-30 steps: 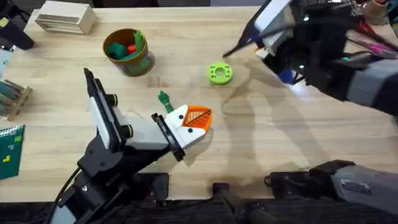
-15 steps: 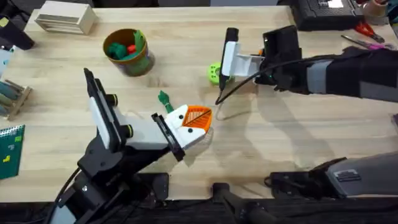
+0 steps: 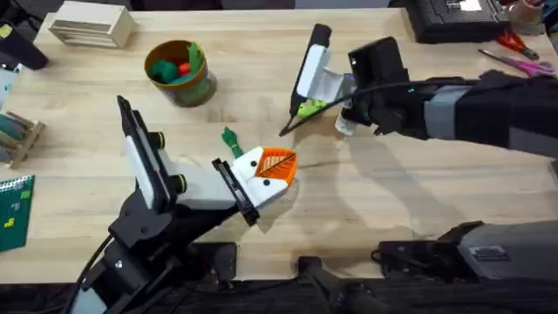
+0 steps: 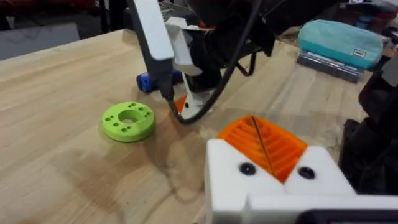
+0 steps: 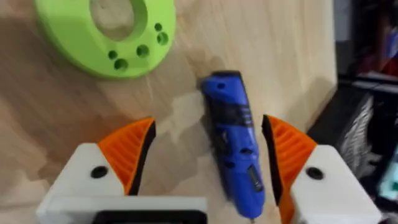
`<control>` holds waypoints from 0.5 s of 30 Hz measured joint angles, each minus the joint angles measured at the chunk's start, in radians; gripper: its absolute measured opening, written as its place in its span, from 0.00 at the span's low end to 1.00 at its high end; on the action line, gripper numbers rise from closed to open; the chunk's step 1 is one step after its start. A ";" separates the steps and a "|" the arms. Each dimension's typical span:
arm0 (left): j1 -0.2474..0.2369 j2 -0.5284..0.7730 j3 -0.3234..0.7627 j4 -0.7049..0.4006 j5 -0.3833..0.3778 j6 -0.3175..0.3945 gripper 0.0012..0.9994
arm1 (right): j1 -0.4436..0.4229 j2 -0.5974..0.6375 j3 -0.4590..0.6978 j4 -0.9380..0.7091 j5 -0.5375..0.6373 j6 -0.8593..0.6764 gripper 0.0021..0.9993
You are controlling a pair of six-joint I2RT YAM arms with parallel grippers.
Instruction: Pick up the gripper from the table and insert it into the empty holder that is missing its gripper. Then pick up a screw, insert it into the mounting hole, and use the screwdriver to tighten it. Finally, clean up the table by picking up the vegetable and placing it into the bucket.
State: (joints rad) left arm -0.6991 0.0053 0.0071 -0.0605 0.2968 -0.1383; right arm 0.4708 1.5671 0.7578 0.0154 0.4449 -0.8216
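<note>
The blue screwdriver (image 5: 233,143) lies on the table beside a lime-green disc (image 5: 106,37). My right gripper (image 5: 208,134) is open, one orange pad on each side of the screwdriver and neither touching it. From overhead, the right gripper (image 3: 342,118) hangs just right of the disc (image 3: 309,108). My left gripper (image 3: 277,166) rests near the table's middle, shut with its orange pads (image 4: 273,149) pressed together and nothing between them. The dark green vegetable (image 3: 229,138) lies just beyond it. The bucket (image 3: 180,73) stands at the back left with toy items inside. The loose gripper piece, holder and screw are out of view.
A pale rectangular box (image 3: 90,24) sits at the far left corner, with small items along the left edge. A dark case and scissors (image 3: 514,54) lie at the back right. A teal pouch (image 4: 341,38) lies beyond the right arm. Bare wood lies in front of the right arm.
The right arm brought the screwdriver in from the back right and let it go beside the lime disc. The left arm, vegetable and bucket stayed still.
</note>
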 joint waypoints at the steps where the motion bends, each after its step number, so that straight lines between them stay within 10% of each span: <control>1: 0.000 0.000 0.000 0.000 -0.003 0.000 0.00 | 0.004 -0.014 -0.002 -0.026 -0.005 0.043 0.99; 5: 0.000 0.000 0.000 0.000 -0.016 0.003 0.05 | 0.006 -0.092 -0.006 -0.089 -0.017 0.178 0.99; 11: 0.000 0.000 0.000 -0.001 -0.032 0.002 0.94 | 0.006 -0.222 -0.006 -0.106 -0.020 0.322 0.99; 15: 0.000 0.000 0.000 -0.003 -0.052 0.011 0.99 | 0.006 -0.282 -0.006 -0.106 -0.020 0.413 0.99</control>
State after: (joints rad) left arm -0.6991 0.0055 0.0071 -0.0635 0.2452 -0.1273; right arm 0.4767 1.2848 0.7521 -0.0910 0.4248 -0.4086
